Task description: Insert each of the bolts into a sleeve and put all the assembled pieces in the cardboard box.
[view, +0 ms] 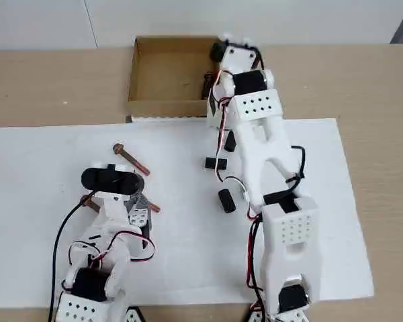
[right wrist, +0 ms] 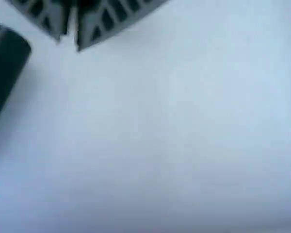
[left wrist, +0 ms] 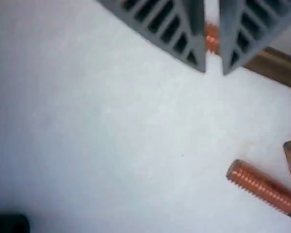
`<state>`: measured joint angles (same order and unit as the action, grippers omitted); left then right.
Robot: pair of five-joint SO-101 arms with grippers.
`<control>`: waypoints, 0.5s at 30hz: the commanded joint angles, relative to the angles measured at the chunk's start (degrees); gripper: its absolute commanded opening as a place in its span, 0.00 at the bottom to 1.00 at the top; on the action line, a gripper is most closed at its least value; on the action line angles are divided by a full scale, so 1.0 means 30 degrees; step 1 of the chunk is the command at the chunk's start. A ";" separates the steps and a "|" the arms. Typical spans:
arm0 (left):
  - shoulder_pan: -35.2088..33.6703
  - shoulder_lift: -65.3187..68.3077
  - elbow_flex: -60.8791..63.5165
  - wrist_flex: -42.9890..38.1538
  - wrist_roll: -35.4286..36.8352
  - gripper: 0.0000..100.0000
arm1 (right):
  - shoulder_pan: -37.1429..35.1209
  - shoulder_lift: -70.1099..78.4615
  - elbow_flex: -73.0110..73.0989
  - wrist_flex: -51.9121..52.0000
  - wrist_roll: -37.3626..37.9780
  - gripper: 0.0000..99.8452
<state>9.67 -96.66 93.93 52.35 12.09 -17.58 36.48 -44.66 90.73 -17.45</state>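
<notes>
- Copper bolt lies loose just beyond the jaws of the left gripper, which are nearly closed. This is well away from the cardboard box, out on the white paper sheet.
- Rigid metal by the look, it should neither bend nor crush. It is probably dense for its size, and the threads give the pads some bite.
- A round shank can swivel in a two-sided pinch. The safer hold, I judge, is close to the hex head, leaving the threaded tip free.
- Another loose bolt lies nearer the box than the first one, below its front wall.
- Black sleeves lie below the box's right corner. They look light, stiff and apt to roll, so grip across the outer wall and keep the bore clear.
- Right gripper has its jaws drawn together to a slit, empty as far as I can see.
</notes>
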 commanded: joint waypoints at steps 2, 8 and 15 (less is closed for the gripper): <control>-0.0117 -0.0176 -0.0044 -0.0410 -0.0147 0.01 | 0.0220 0.0220 -0.0879 0.0542 -0.0527 0.05; -0.0117 -0.0176 -0.0044 -0.0410 -0.0147 0.01 | 0.0190 0.0923 -0.0908 0.0337 -0.0762 0.19; -0.0117 -0.0176 -0.0044 -0.0410 -0.0147 0.01 | 0.0249 0.2212 -0.0938 -0.0220 -0.0733 0.14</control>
<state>9.67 -96.66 93.93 52.35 12.09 -17.58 43.16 -44.66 91.34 -19.30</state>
